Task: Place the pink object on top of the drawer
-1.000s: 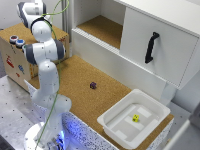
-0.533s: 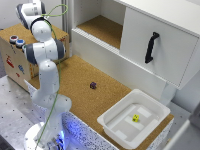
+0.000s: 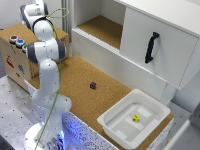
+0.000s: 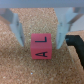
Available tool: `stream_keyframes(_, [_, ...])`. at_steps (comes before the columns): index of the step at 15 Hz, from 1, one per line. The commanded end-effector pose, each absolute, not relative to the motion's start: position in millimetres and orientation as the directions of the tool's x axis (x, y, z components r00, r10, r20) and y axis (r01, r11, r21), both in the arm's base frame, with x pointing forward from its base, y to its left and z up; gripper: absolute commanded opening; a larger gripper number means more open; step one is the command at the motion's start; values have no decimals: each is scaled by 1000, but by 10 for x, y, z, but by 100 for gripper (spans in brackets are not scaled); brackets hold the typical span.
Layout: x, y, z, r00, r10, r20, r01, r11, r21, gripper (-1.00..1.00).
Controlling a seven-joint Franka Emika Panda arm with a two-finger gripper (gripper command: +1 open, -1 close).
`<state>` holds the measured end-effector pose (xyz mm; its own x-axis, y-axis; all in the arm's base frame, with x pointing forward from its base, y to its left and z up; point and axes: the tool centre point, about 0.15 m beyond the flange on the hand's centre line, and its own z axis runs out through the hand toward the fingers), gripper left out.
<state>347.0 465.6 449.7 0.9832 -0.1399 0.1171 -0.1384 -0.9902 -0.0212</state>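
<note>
Wrist view: the pink cube (image 4: 43, 46) sits square between my fingers (image 4: 15, 30), one finger on each side, on top of the wooden box. The gripper (image 4: 39, 36) is spread a touch wider than the cube. The fingers on both sides stand clear of the cube's edges, and neither one is touching. So I call it open around the cube, not yet clamped.

The cube has no long axis to speak of. Its faces line up with the fingers, letters "L" and "A" facing me, so a straight close should catch two flat sides. A black shape (image 4: 76, 44) lies just beside one finger; I can't say what it is, and I judge it the only thing close enough to snag.

In the exterior view I can't see the cube or the gripper. The arm (image 3: 46, 55) stands on the exterior view's left, by the wooden box (image 3: 20, 60). The drawer (image 3: 165, 40), with its black handle (image 3: 151, 47), is well apart on the right, and its flat top is high. The white tub (image 3: 120, 125) with a small yellow piece (image 3: 135, 118) and a dark little object (image 3: 93, 85) lie low on the cork, below any lifted path.
</note>
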Motion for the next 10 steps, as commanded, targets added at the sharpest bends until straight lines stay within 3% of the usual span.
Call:
stream_keyframes(1, [3407,4559,4620,977,-171,126,-163,-984,-72,100])
stream_keyframes(7, [3437,4397,4691,971,-183,152,-181,-983,-28,100])
stream_keyframes(10, [3370,4030,4909,963,-166,212,-159,-986,-47,100])
